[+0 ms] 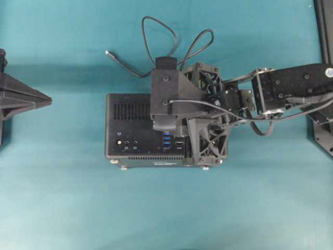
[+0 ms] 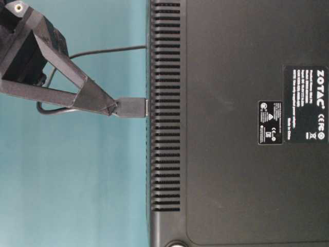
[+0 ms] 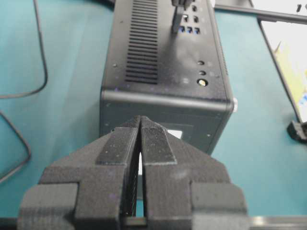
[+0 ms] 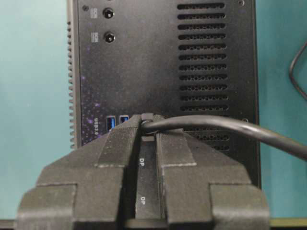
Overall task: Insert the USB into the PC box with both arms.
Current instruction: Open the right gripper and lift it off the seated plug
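— Where is the right gripper [image 4: 147, 125]?
— Its tips pinch the USB plug [image 2: 131, 107], which sits at the PC box's port, not fully seated.
— And the left gripper [image 3: 140, 125]?
— Pressed together, apart from the box, above the teal surface [image 1: 166, 208].

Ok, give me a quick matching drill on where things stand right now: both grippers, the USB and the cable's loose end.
1 left gripper
2 right gripper
3 USB
4 cable's silvery end

A against the PC box port face
B lying on the table, apart from the box
C shut, empty, clear of the box
D pinching the plug

Pairs: 1-C, 2-D, 3-A, 4-B.
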